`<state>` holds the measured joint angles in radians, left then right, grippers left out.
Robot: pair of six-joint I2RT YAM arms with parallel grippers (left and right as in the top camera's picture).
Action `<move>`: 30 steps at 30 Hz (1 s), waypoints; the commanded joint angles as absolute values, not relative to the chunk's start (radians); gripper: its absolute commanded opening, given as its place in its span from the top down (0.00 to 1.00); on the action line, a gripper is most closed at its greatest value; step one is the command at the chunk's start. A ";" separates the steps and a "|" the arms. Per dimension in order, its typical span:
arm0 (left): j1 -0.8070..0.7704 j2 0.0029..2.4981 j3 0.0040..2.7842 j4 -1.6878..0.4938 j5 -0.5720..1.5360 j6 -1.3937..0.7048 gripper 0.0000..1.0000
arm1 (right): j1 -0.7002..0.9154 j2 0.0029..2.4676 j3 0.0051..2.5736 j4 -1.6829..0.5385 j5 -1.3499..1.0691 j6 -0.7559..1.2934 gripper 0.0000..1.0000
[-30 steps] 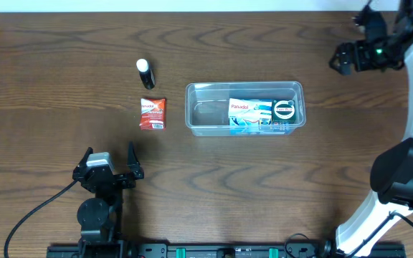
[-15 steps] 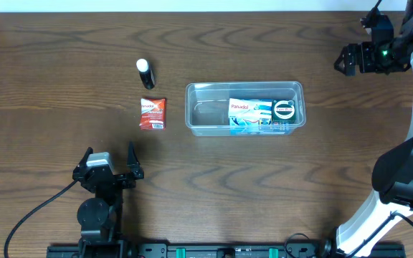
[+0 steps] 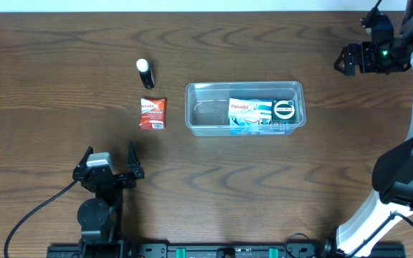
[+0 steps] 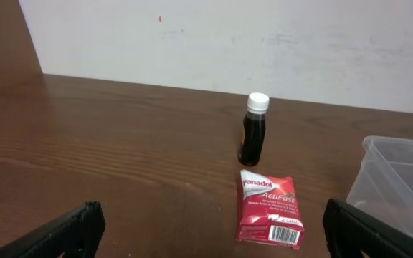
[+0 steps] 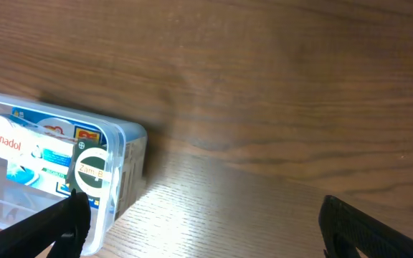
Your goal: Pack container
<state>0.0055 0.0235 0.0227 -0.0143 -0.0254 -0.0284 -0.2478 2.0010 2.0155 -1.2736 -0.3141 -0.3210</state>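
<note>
Left gripper [image 3: 109, 150] noted nearest, left-front of the container [image 3: 206, 87], spread wide, empty. Blue-white box [image 3: 249, 115] and green box [image 3: 285, 110] seen inside its right end. Red box [image 3: 152, 113] and dark bottle [image 3: 145, 73] set left of it. Right gripper [image 3: 343, 60] released, beyond its right end.

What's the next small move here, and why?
Probably reach the left arm forward toward the red Panadol box; its jaws stand open. That box and the dark bottle sit outside the container, which holds a blue Panadol box and a green box. The red box lies nearest that arm.
</note>
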 commanded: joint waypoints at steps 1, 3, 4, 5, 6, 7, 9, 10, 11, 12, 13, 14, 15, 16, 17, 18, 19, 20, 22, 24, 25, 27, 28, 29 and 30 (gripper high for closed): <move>0.010 0.023 0.005 0.025 -0.021 -0.046 0.02 | -0.255 2.001 2.033 -1.275 -0.318 -0.307 0.01; 0.010 0.023 0.010 0.071 0.041 -0.053 0.02 | -0.255 2.001 2.033 -1.275 -0.318 -0.307 0.01; 0.010 0.024 0.020 0.076 0.052 -0.053 0.02 | -0.255 2.001 2.033 -1.275 -0.318 -0.307 0.01; 0.010 0.024 0.039 0.065 0.056 -0.053 0.02 | -0.255 2.001 2.033 -1.275 -0.318 -0.307 0.01; 0.010 0.027 0.062 0.047 0.057 -0.053 0.02 | -0.255 2.001 2.033 -1.275 -0.318 -0.307 0.01; 0.010 0.035 0.084 0.030 0.057 -0.053 0.02 | -0.255 2.001 2.033 -1.275 -0.318 -0.307 0.01; 0.010 0.082 0.166 -0.029 0.056 -0.052 0.02 | -0.255 2.001 2.033 -1.275 -0.318 -0.307 0.01; 0.010 0.117 0.208 -0.052 0.056 -0.051 0.02 | -0.255 2.001 2.033 -1.275 -0.318 -0.307 0.01; 0.010 0.162 0.257 -0.075 0.056 -0.048 0.02 | -0.255 2.001 2.033 -1.275 -0.318 -0.307 0.01; 0.010 0.225 0.318 -0.103 0.056 -0.049 0.02 | -0.255 2.001 2.033 -1.275 -0.318 -0.307 0.01; 0.010 0.286 0.374 -0.134 0.056 -0.049 0.02 | -0.255 2.001 2.033 -1.275 -0.318 -0.307 0.01; 0.010 0.353 0.437 -0.175 0.056 -0.049 0.02 | -0.255 2.001 2.033 -1.275 -0.318 -0.307 0.01; 0.010 0.429 0.503 -0.225 0.056 -0.050 0.02 | -0.255 2.001 2.033 -1.275 -0.318 -0.307 0.01; 0.010 0.506 0.568 -0.278 0.057 -0.050 0.02 | -0.255 2.001 2.033 -1.275 -0.318 -0.307 0.01; 0.010 0.612 0.653 -0.349 0.057 -0.050 0.02 | -0.255 2.001 2.033 -1.275 -0.318 -0.307 0.01; 0.010 0.688 0.711 -0.400 0.057 -0.050 0.02 | -0.255 2.001 2.033 -1.275 -0.318 -0.307 0.01; 0.010 0.775 0.776 -0.456 0.062 -0.050 0.02 | -0.255 2.001 2.033 -1.275 -0.318 -0.307 0.01; 0.010 0.835 0.819 -0.492 0.070 -0.053 0.02 | -0.255 2.001 2.033 -1.275 -0.318 -0.307 0.01; 0.010 0.975 0.914 -0.548 0.091 -0.054 0.02 | -0.255 2.001 2.033 -1.275 -0.318 -0.307 0.01; 0.010 1.088 0.965 -0.554 0.091 -0.054 0.02 | -0.255 2.001 2.033 -1.275 -0.318 -0.307 0.01; 0.010 1.131 0.975 -0.546 0.100 -0.054 0.02 | -0.255 2.001 2.033 -1.275 -0.318 -0.307 0.01; 0.010 1.205 0.977 -0.513 0.116 -0.057 0.02 | -0.255 2.001 2.033 -1.275 -0.318 -0.307 0.01; 0.010 1.237 0.978 -0.508 0.118 -0.057 0.02 | -0.255 2.001 2.033 -1.275 -0.318 -0.307 0.01; 0.010 1.275 0.978 -0.506 0.120 -0.057 0.02 | -0.255 2.001 2.033 -1.275 -0.318 -0.307 0.01; 0.010 1.297 0.978 -0.500 0.120 -0.057 0.02 | -0.255 2.001 2.033 -1.275 -0.318 -0.307 0.01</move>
<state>0.0055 1.2388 0.9627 -0.5056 0.0986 -0.0509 -0.2478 2.0010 2.0155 -1.2751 -0.3145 -0.3206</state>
